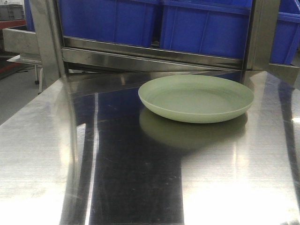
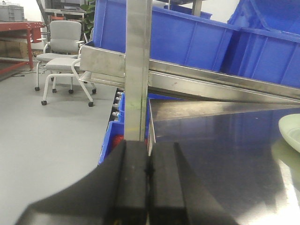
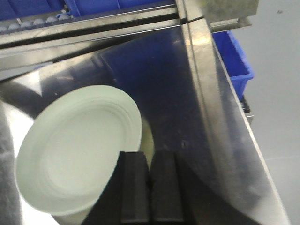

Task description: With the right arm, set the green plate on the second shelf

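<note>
- green plate (image 1: 197,98): pale mint green, plain matte, no pattern (reads almost white in the right wrist view)
- table top (image 1: 42,154): silver steel with dark blue-black reflection bands and a dull green reflection under the plate
- bins (image 1: 201,28): saturated blue, plain
- shelf rails (image 1: 150,56): silver-grey metal
- left gripper (image 2: 149,151), right gripper (image 3: 150,158): black
- chairs (image 2: 61,47): light grey seats, white frames, black casters
- floor (image 2: 42,154): flat grey
- bench (image 2: 18,26): red frame
</note>
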Tool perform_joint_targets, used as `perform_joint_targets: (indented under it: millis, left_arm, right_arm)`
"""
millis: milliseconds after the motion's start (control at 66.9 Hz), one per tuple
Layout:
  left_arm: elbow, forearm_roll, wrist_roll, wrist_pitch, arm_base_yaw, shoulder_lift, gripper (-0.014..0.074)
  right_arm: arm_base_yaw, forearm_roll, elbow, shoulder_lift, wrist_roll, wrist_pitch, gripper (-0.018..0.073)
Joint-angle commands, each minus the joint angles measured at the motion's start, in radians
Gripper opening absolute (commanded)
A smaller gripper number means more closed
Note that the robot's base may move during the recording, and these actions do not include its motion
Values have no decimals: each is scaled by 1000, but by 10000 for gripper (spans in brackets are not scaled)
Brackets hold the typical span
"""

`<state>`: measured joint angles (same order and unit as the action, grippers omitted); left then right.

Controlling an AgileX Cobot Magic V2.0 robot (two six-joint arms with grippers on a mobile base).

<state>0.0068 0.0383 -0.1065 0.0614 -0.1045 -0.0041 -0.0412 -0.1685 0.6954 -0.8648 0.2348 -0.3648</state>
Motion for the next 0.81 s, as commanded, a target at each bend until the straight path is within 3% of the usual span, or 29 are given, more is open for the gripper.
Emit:
perform_joint_targets:
  millis: [0, 254, 598, 792]
  left_arm:
    - [41, -3, -2, -82, 0, -17, 131]
    - [41, -3, -2, -82, 0, -17, 131]
    - [41, -3, -2, -82, 0, -17, 131]
    - [41, -3, -2, -82, 0, -17, 131]
  right_arm:
    - [6, -67, 68, -73, 1, 144, 57]
    - [6, -66, 287, -412, -82, -30, 57]
    - [-50, -66, 495, -688, -153, -105, 67]
    - [-83, -66, 575, -801, -194, -100, 257]
